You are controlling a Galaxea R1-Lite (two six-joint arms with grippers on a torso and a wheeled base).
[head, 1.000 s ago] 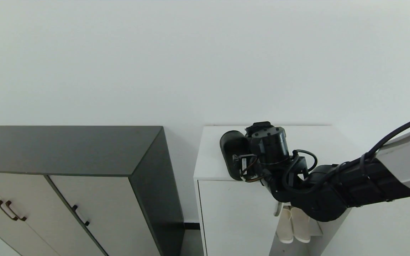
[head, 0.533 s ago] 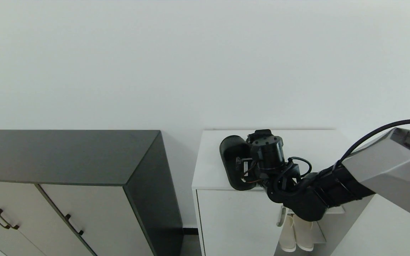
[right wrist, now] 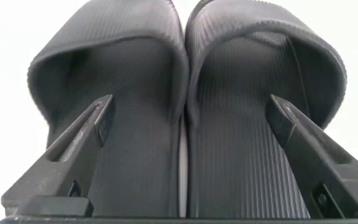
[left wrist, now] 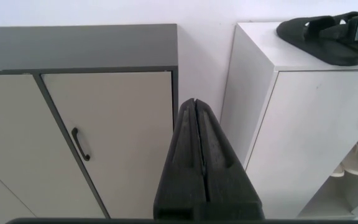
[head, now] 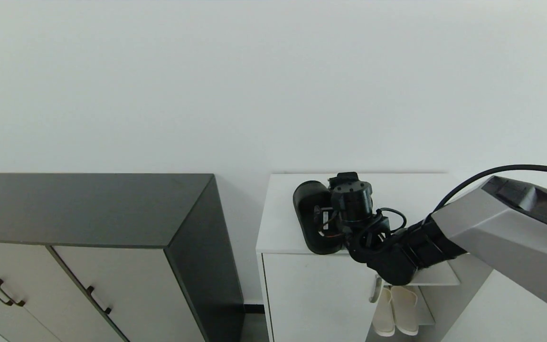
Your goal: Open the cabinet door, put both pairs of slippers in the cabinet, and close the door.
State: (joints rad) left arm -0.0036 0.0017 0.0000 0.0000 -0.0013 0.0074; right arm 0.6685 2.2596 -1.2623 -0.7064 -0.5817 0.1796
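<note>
white wall (head: 254, 85), dark cabinet (head: 88, 202) left, black slippers (head: 307, 216) on white cabinet (head: 278, 223) right, right gripper (right wrist: 191, 107) spread wide around them, left gripper (left wrist: 196, 109) pinched closed, right arm (head: 492, 223) now slightly farther in

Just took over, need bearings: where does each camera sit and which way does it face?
Head: mounted high, looking forward and down at the white cabinet; right arm shows.
Left wrist: behind the shut left pincer, facing the dark-topped beige cabinet.
Right wrist: close on the black ribbed rubber slippers; open right pincer straddles them.
Shared: those slippers, in all three.
</note>
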